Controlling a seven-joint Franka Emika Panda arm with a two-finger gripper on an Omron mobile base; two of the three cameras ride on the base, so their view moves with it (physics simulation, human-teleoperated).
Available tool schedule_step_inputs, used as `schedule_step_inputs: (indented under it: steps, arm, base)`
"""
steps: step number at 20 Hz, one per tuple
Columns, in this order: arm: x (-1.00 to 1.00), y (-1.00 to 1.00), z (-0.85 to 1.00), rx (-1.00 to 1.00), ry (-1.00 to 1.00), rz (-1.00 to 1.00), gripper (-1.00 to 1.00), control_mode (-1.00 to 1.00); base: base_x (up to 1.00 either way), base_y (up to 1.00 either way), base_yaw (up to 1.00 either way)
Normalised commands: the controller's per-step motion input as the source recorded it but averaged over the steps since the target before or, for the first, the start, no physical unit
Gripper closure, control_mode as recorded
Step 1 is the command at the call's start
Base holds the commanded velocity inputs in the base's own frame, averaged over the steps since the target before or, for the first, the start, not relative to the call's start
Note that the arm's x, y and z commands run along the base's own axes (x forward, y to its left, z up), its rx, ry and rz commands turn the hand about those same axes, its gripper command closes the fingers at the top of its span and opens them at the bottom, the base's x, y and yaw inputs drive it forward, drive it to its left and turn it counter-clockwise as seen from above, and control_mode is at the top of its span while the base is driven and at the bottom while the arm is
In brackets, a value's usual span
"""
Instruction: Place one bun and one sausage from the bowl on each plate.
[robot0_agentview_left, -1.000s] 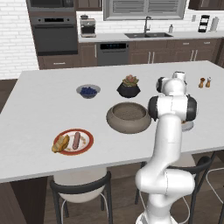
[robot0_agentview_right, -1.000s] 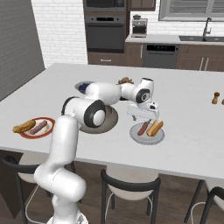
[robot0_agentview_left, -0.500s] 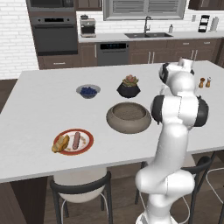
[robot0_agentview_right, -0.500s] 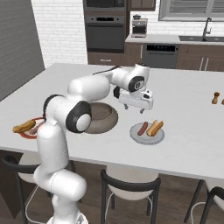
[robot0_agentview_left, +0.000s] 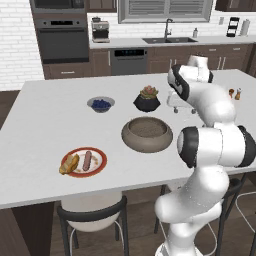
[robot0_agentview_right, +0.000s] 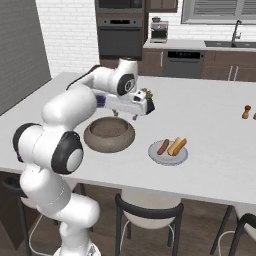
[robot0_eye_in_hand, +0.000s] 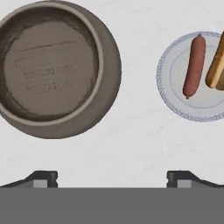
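Note:
The grey-brown speckled bowl (robot0_agentview_left: 147, 134) stands mid-counter and its inside (robot0_eye_in_hand: 48, 65) is bare. On the red-rimmed plate (robot0_agentview_left: 100, 152) lie a bun (robot0_agentview_left: 70, 163) and a sausage (robot0_agentview_left: 88, 160). The pale grey plate (robot0_agentview_right: 161, 155) carries a sausage (robot0_agentview_right: 163, 146) and a bun (robot0_agentview_right: 176, 146); both also lie on the plate (robot0_eye_in_hand: 170, 94) in the hand view. My gripper (robot0_agentview_right: 125, 114) hangs open and empty above the counter, between the bowl and the pale grey plate. Its fingertips (robot0_eye_in_hand: 43, 178) stand wide apart. In the left base view my arm hides the grey plate.
A small bowl of blue berries (robot0_agentview_left: 101, 104) and a black pot with a plant (robot0_agentview_left: 147, 100) stand behind the big bowl. Two shakers (robot0_agentview_right: 246, 111) sit far right. Stools (robot0_agentview_left: 92, 220) line the counter's near edge.
The arm has lifted away from above the pale grey plate and swung towards the bowl's right side, gripper open. Nothing on the counter has moved.

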Motion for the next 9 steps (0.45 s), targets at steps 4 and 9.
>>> schedule_step_inputs:
  steps: [4, 9]
  arm:
    - [-0.03, 1.0, 0.49, -0.09, 0.24, 0.06, -1.0, -1.0]
    - [-0.08, 0.7, 0.06, -0.02, 0.17, 0.05, -1.0, -1.0]
  base:
    - [0.0, 0.0, 0.0]
    - [0.0, 0.0, 0.0]
